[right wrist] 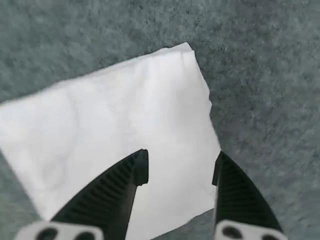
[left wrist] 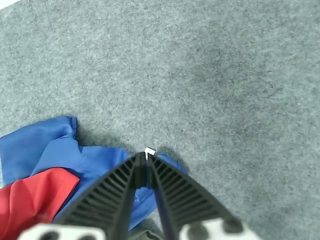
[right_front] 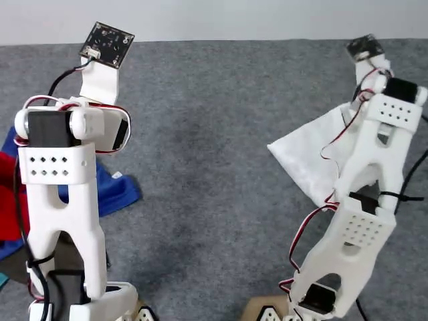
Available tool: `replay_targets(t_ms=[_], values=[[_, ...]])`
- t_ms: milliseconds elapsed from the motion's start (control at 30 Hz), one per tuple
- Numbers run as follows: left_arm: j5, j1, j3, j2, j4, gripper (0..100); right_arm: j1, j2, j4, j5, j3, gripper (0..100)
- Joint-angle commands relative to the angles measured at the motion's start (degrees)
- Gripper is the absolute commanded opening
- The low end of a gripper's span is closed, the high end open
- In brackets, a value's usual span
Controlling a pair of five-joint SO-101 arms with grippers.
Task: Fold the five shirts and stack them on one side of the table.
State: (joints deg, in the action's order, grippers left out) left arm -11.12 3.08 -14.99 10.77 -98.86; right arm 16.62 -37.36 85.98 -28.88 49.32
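A blue shirt (left wrist: 55, 145) lies crumpled at the table's left edge with a red shirt (left wrist: 30, 197) on top of it; both show beside the left arm in the high view, blue shirt (right_front: 117, 190), red shirt (right_front: 8, 200). My left gripper (left wrist: 145, 164) hangs shut above the blue shirt's edge, by a small white tag (left wrist: 149, 151). A folded white shirt (right wrist: 115, 135) lies flat at the right, white shirt (right_front: 311, 157). My right gripper (right wrist: 181, 160) is open over it, one finger on each side of its corner region.
Grey felt-like cover (right_front: 214, 134) spans the table, with free room in the middle between the arms. A teal bit of cloth (right_front: 3, 277) peeks out at the lower left edge. The right arm (right_front: 374, 174) hides part of the white shirt.
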Motion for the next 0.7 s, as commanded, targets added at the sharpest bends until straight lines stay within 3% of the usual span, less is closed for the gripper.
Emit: replay_targets(t_ms=[0,133,300,667], values=[[-0.4,0.3,-0.2,0.2,-0.3,1,-1.2,1.4,4.3,14.4,4.0,21.4],[-0.4,0.3,-0.2,0.2,-0.3,1,-0.9,1.3,13.1,29.0,4.1,21.4],[-0.4,0.4,-0.2,0.1,-0.3,1,0.6,1.3,16.8,38.9,2.1,21.6],[-0.4,0.4,-0.2,0.1,-0.3,1,2.0,0.7,14.0,44.8,-5.1,27.4]])
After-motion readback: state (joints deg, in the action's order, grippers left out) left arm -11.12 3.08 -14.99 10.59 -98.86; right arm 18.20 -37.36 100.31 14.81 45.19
